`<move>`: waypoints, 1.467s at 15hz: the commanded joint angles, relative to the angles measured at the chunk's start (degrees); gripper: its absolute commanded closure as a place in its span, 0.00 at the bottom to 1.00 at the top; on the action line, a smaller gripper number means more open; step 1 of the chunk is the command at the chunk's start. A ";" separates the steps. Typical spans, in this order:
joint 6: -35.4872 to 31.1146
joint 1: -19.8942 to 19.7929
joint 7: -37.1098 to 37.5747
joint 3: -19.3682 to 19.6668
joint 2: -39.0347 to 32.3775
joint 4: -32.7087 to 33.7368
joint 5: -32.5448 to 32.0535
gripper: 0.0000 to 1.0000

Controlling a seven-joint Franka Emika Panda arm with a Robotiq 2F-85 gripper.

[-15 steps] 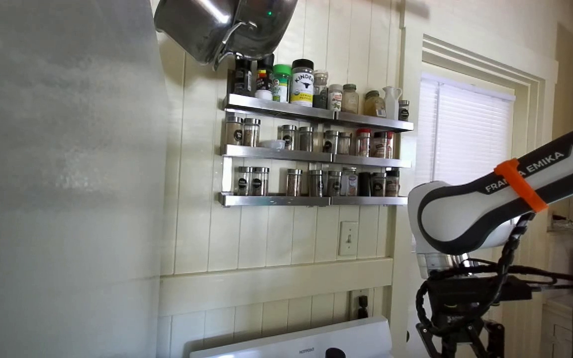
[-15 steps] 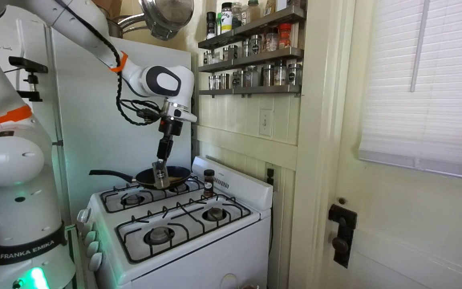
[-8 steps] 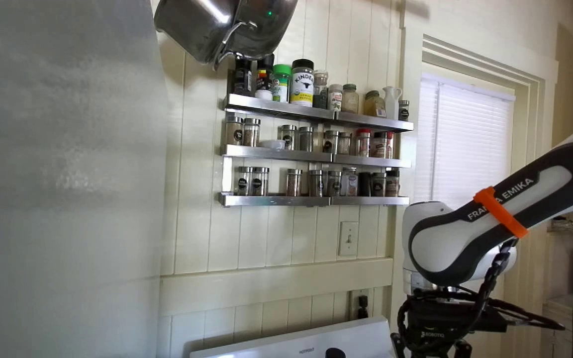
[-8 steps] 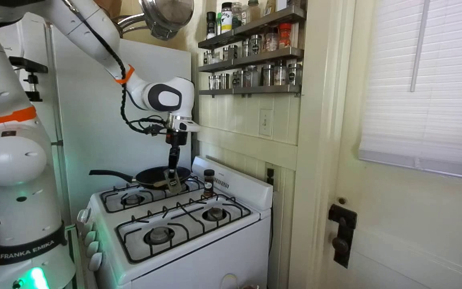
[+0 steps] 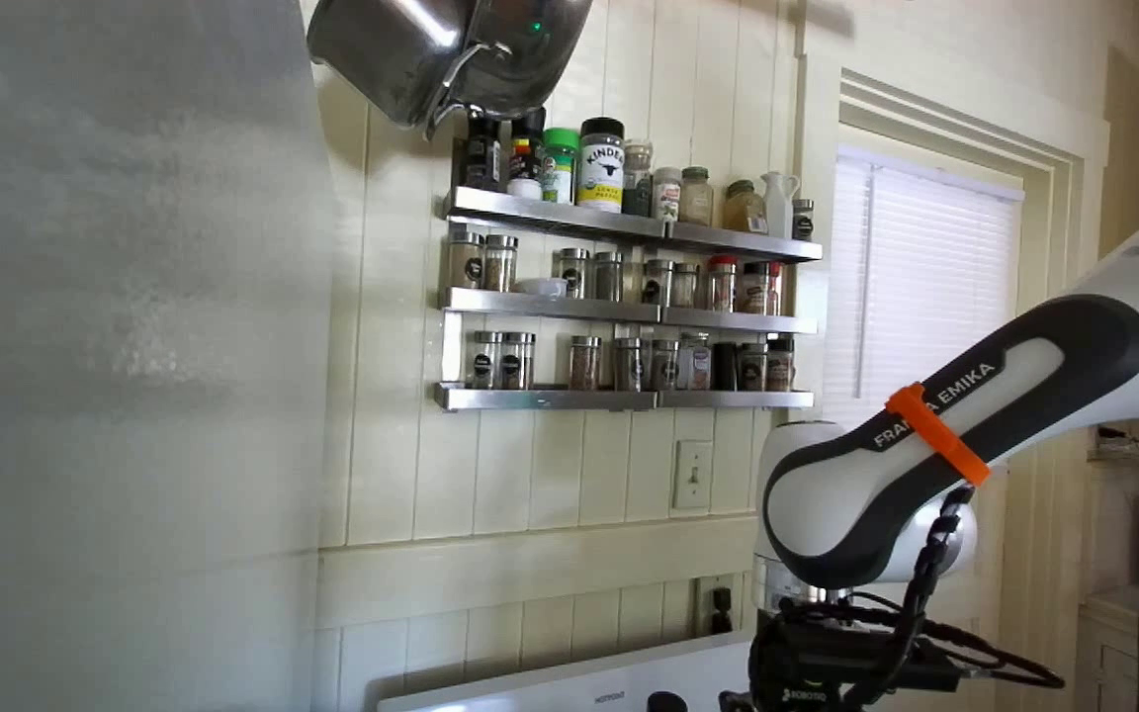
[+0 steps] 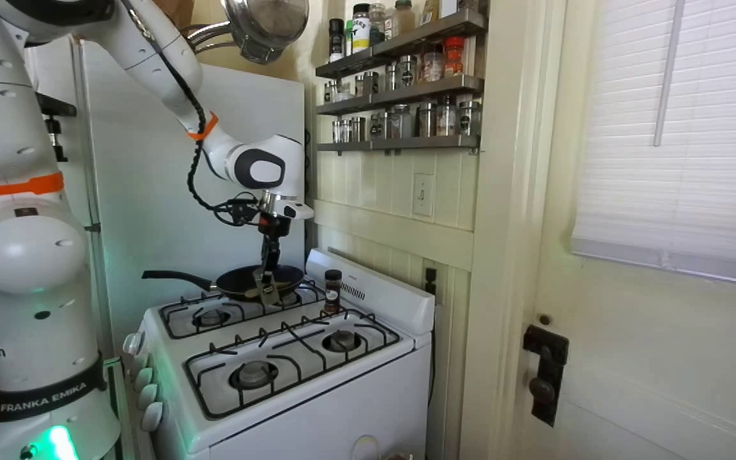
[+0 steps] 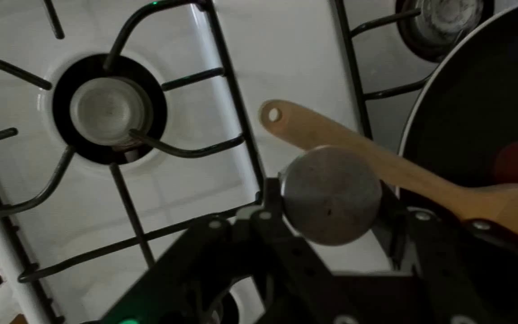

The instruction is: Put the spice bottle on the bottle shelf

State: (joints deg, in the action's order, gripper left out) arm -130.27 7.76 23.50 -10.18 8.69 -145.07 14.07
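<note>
At the centre of the wrist view, the bottle (image 7: 332, 195) is dull grey on top, the gripper (image 7: 330, 199) black; at right, a tan spoon (image 7: 344, 136) and black pan (image 7: 479, 103) with a red spot. In an exterior view: silver shelf (image 5: 550, 400), top centre; cream wall (image 5: 555, 470), vertically lined; orange band (image 5: 937, 433), right.

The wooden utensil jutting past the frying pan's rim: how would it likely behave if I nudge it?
Probably stiff: the wooden utensil looks like one solid piece. A bump from the spice bottle may make it pivot or slide, since its handle sticks out beyond the frying pan. Rolling seems less likely, given how its head broadens.
</note>
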 commanded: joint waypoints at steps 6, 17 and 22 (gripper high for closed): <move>12.08 3.36 -6.37 -0.67 -3.42 4.64 9.20 0.75; 12.19 1.70 0.29 -0.54 -2.83 3.02 -1.69 0.75; 2.96 0.57 -4.16 0.70 -4.03 2.12 -5.53 0.75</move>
State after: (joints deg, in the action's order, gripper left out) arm -121.65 8.84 22.59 -10.00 4.80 -141.62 9.90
